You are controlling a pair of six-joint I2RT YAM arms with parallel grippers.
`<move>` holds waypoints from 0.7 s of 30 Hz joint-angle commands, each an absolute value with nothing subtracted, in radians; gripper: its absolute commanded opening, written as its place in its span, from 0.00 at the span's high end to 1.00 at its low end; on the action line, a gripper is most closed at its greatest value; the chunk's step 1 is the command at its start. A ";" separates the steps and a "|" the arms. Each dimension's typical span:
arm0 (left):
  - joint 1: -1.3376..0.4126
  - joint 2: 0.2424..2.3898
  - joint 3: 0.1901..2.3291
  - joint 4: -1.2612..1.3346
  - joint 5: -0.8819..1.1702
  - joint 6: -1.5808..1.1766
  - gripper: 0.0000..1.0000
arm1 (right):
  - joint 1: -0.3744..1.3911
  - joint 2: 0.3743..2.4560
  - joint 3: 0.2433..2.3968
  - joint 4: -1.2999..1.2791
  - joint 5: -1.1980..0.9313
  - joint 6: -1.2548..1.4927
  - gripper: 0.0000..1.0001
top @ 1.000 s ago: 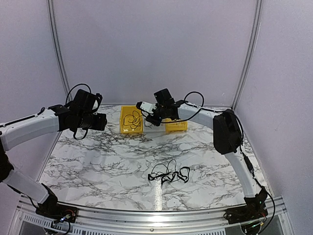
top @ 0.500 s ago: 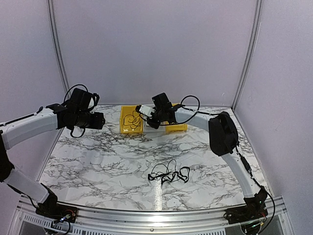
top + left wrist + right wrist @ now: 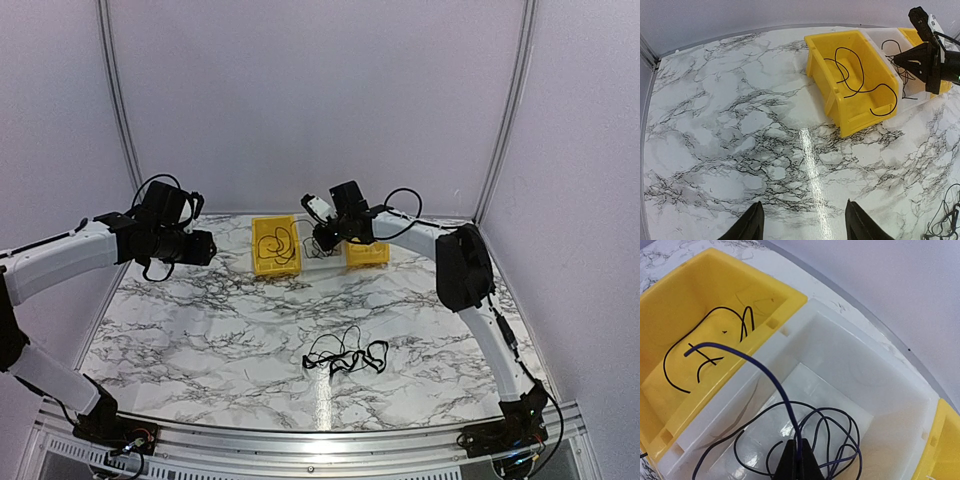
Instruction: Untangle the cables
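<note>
Tangle of cables lies on the marble worktop, front centre, well apart from both arms; long axis runs left-right, one loop poking toward the back.

Right end effector hangs over the white bin, fingers pinched closed on a dark cable. From the grip this cable arcs up and left, its free end pointing over the yellow bin; the rest of it loops loosely on the white bin's floor.

The yellow bin sits just beside the white one, on its left in the top view, and holds one coiled black cable. A second yellow bin sits against the white bin's other side.

Left end effector hovers above bare worktop left of the bins, fingers spread wide, holding nothing.
</note>
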State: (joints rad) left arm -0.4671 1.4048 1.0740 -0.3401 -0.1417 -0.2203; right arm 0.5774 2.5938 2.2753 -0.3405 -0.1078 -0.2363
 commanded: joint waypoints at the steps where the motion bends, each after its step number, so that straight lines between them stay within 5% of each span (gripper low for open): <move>1: -0.460 1.395 1.062 -0.329 -0.123 -0.224 0.42 | 0.567 2.576 2.325 -0.369 -0.121 -0.065 1.00; 21: -0.456 1.411 1.062 -0.330 -0.102 -0.221 0.41 | 0.571 2.505 2.185 -0.333 -0.278 0.606 1.00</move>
